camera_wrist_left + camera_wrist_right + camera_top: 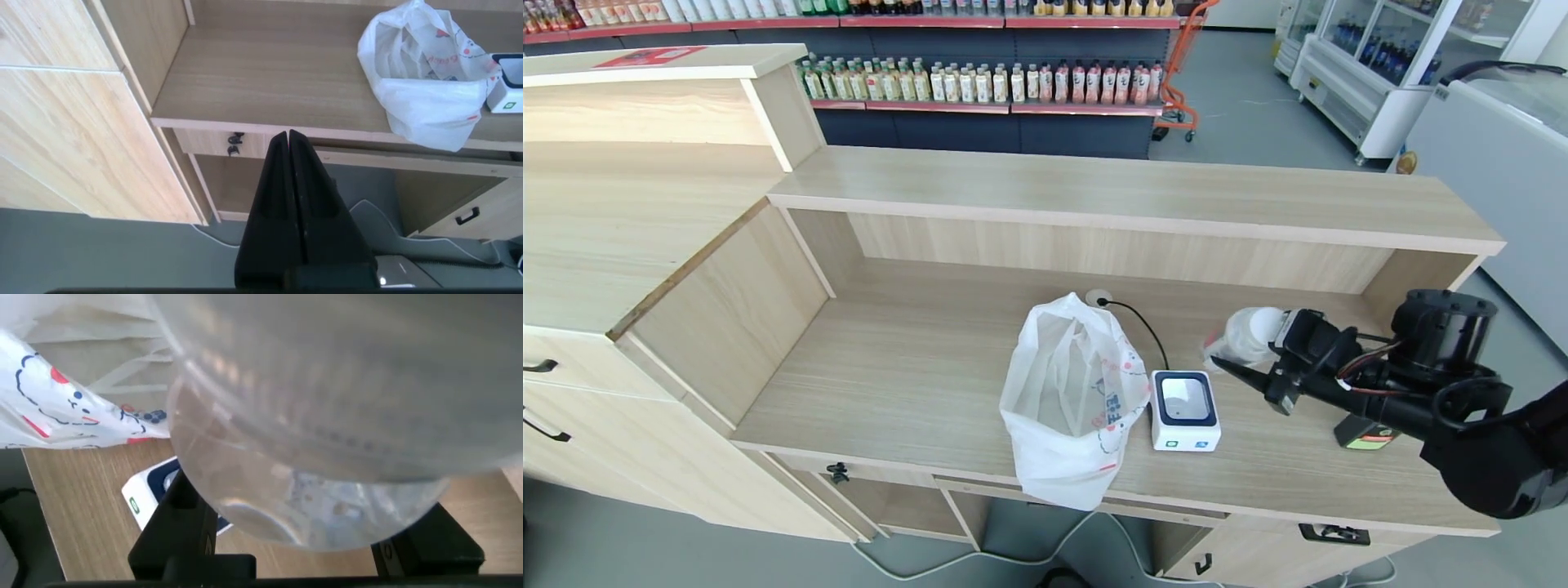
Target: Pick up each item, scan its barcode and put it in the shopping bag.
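Note:
My right gripper [1243,349] is shut on a clear plastic container [1248,333], holding it in the air just right of the scanner. Up close, the container [327,416] sits between the two black fingers [176,531]. The white barcode scanner [1185,408] with a dark window stands on the wooden counter [907,367], and the white shopping bag [1068,400] stands open to its left, touching it. My left gripper [288,147] is shut on nothing, raised in front of the counter's left end. The bag [429,69] lies far from it.
A small dark box with a green and red label [1368,433] lies on the counter under my right arm. A black cable [1143,327] runs from the scanner to a hole in the counter's back. A raised shelf [1127,196] overhangs the back, and drawers [237,145] sit below.

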